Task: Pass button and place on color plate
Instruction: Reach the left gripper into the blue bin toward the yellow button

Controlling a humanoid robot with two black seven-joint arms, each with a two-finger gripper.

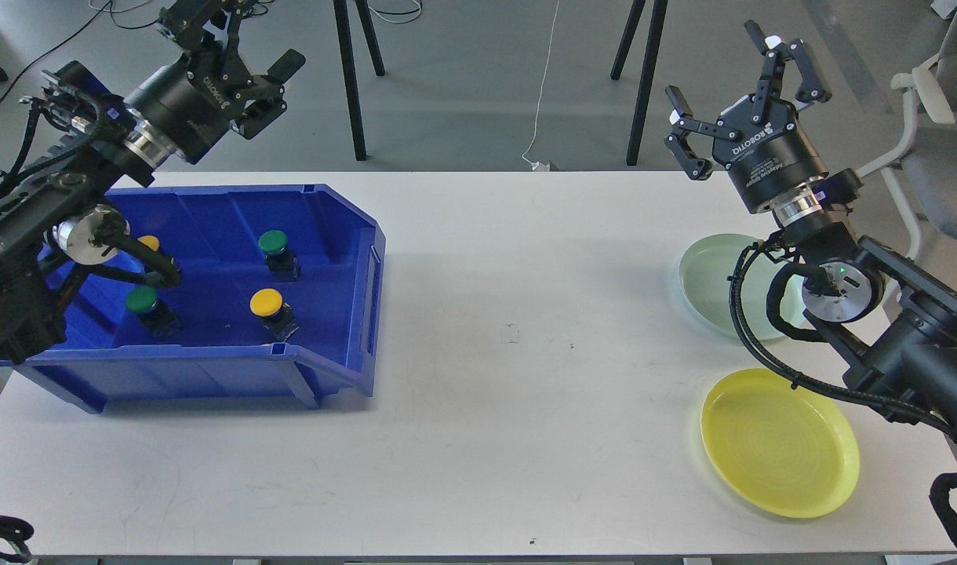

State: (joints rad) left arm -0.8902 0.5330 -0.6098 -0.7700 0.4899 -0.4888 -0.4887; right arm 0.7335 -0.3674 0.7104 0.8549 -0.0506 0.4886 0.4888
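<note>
One blue bin (345, 259) sits at nine o'clock holding four buttons: two green-capped, one (274, 243) toward twelve and one (142, 300) toward nine, and two yellow-capped (266, 301) (149, 242). At three to four o'clock lie two plates: one pale green (706, 282), one yellow (776, 451).

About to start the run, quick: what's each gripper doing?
Left gripper: open, empty, above the bin.
Right gripper: open, empty, above the green plate.

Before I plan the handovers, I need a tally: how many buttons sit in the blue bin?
4: green rear centre, yellow front centre, green front left, yellow rear left, partly behind my left arm, which may hide more.
</note>
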